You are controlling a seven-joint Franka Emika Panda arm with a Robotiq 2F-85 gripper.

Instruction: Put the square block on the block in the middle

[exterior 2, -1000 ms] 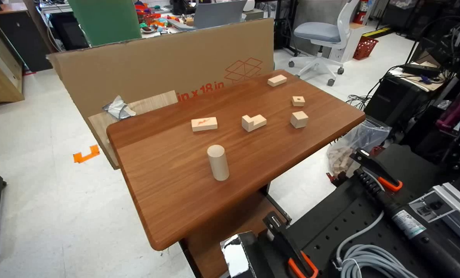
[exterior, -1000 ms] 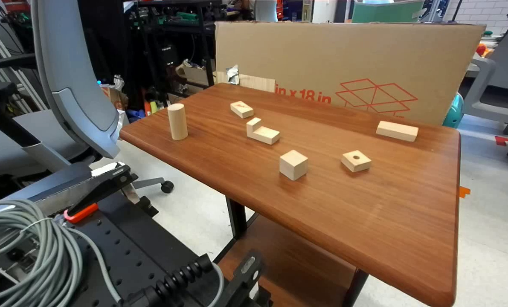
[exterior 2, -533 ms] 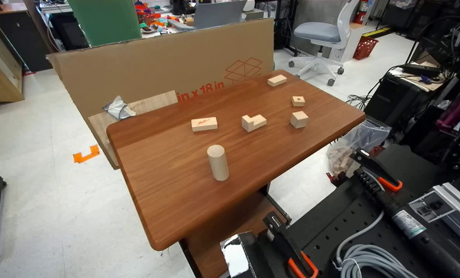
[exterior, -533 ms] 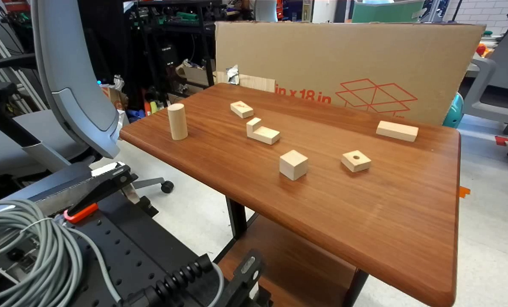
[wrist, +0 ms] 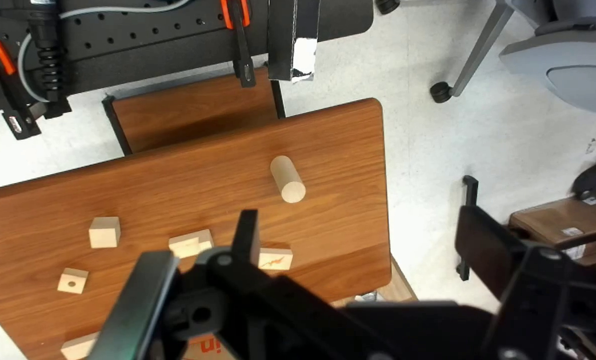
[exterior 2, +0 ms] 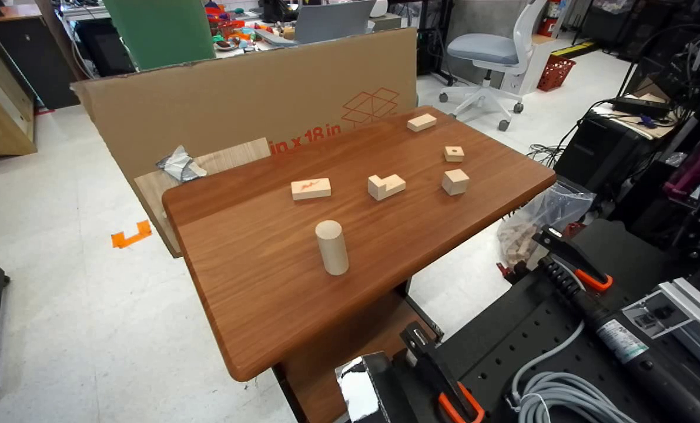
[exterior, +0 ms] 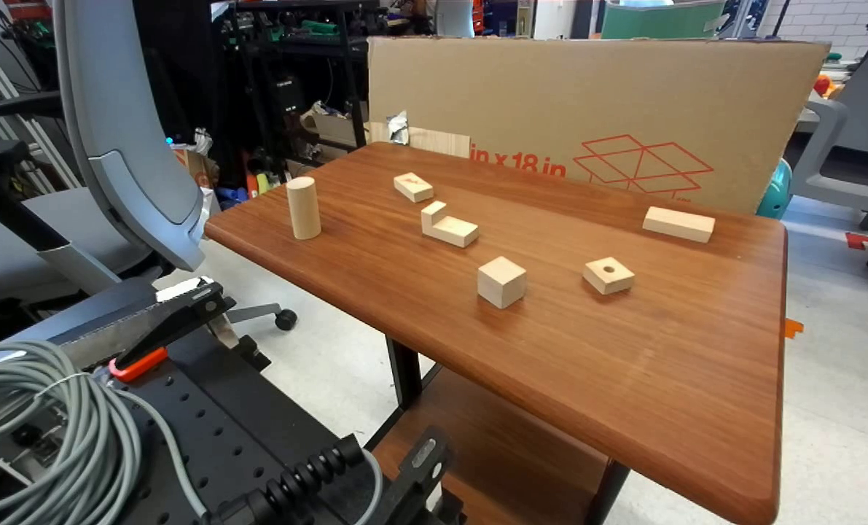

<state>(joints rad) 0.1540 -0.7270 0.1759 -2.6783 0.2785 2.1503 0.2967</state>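
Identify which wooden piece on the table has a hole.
The flat square piece, lower than the plain cube near it: a dark round hole marks its top face, and no hole shows on any other piece.

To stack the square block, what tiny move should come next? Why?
Probably move the jaws sideways toward the square block. They look open and hold nothing, and in the wrist view the block sits on the table, off to one side of their gap.
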